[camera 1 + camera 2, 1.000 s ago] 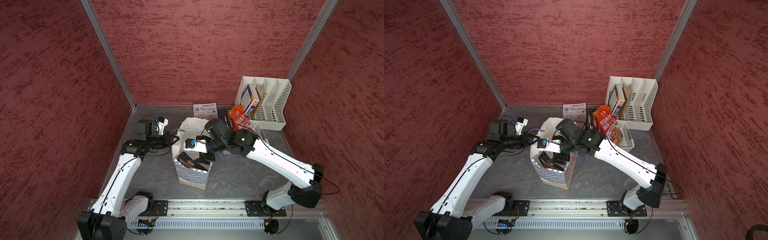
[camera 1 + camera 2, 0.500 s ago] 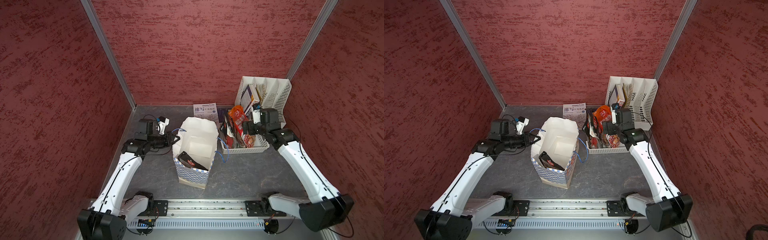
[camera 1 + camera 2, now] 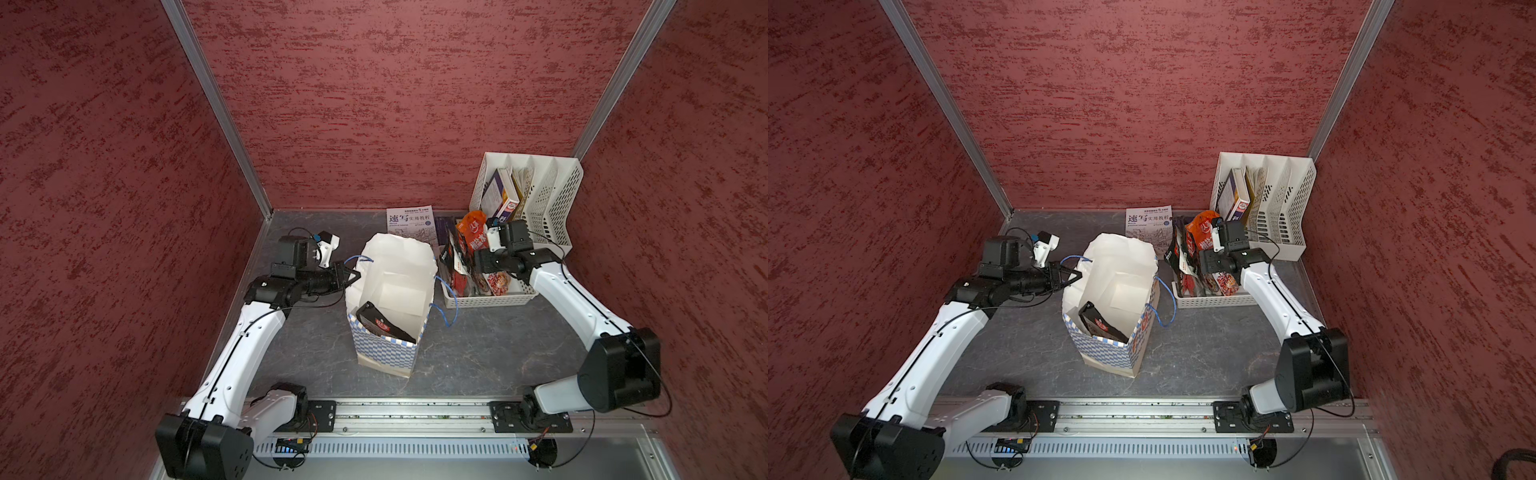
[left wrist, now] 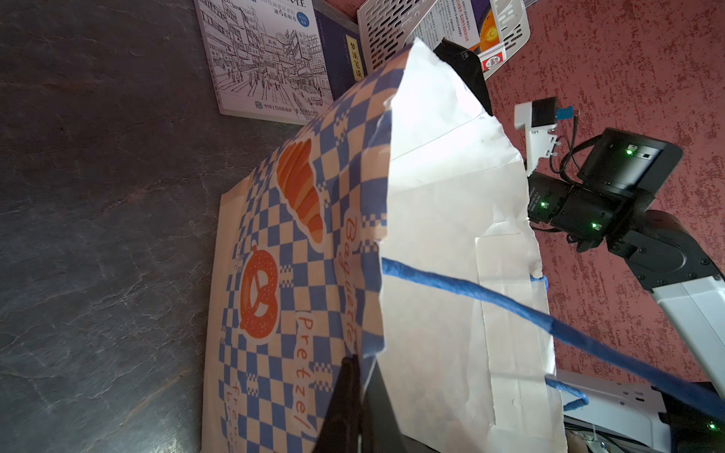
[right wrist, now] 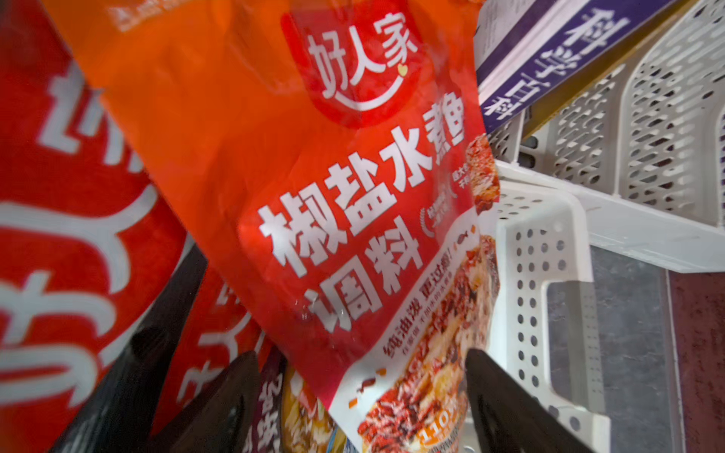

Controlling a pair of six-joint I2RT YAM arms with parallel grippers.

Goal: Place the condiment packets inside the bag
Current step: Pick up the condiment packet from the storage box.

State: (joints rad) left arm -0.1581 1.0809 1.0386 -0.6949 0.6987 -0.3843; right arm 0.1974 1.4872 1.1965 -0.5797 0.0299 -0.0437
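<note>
The bag (image 3: 386, 353) (image 3: 1108, 353) stands open in the middle of the floor, with one black condiment packet (image 3: 380, 324) (image 3: 1100, 324) leaning inside it. My left gripper (image 3: 349, 276) (image 4: 363, 361) is shut on the bag's left rim, and the checkered side (image 4: 298, 274) shows beside the fingers. More condiment packets stand upright in the white basket (image 3: 486, 300) (image 5: 541, 255). My right gripper (image 3: 478, 266) (image 5: 361, 353) is open among them, its jaws on either side of the lower part of an orange packet (image 5: 314, 176) (image 3: 471, 232). A red packet (image 5: 59, 235) stands beside that one.
A white file rack (image 3: 548, 199) with books stands in the back right corner, just behind the basket. A white sketch booklet (image 3: 409, 224) lies flat behind the bag. Red walls close in on three sides. A blue cord handle (image 3: 444, 303) hangs off the bag's right side.
My right arm has pulled out of the bag, leaving the black packet inside, and swung right to the basket, where it sits among the packets. The left arm has not moved.
</note>
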